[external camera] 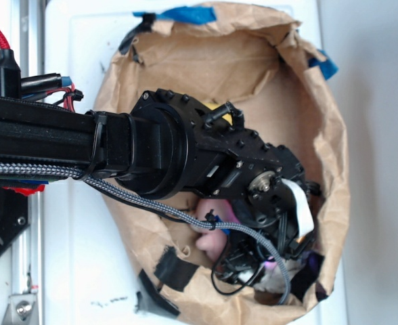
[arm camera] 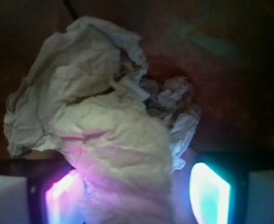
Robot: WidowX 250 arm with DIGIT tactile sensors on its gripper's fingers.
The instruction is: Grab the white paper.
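Near edge, wrist view: gripper [arm camera: 137,196] fingers [arm camera: 65,198] glow on both sides of the white paper [arm camera: 95,126], closing on it.
Exterior view: arm reaches into brown paper bag [external camera: 206,61].
Beneath arm: pink plush rabbit [external camera: 209,233].

Bright, even daylight washes the exterior view, bleaching the white table [external camera: 70,257] at left and right, while the black arm [external camera: 151,152] stays dark but clearly detailed. The wrist view is dim and soft: its upper right sinks into murky brown, and pink and cyan glows flare at the lower edge, tinting the white paper [arm camera: 95,126], itself slightly out of focus.
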